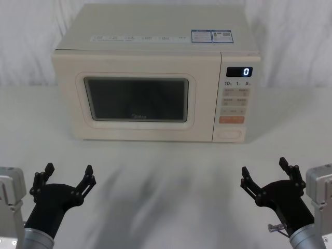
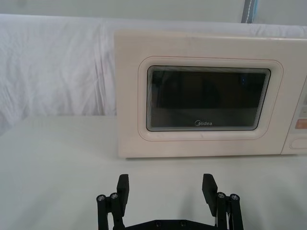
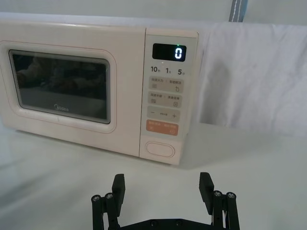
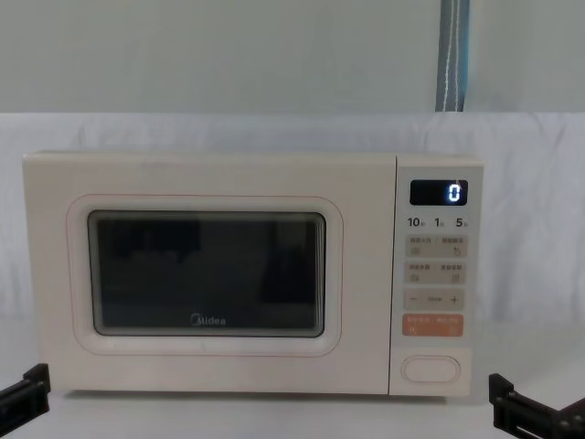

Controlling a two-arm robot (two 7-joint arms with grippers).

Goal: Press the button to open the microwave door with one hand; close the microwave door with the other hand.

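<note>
While microwave door (image 1: 136, 104) sits closed, button (image 1: 230, 134) seemingly untouched

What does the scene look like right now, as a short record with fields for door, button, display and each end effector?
door: microwave door shut, flush with the front
button: button at the bottom of the control panel, untouched
display: display reads 0
left end effector: left end effector open, low before the door, apart from it
right end effector: right end effector open, low before the panel, holding nothing
</note>
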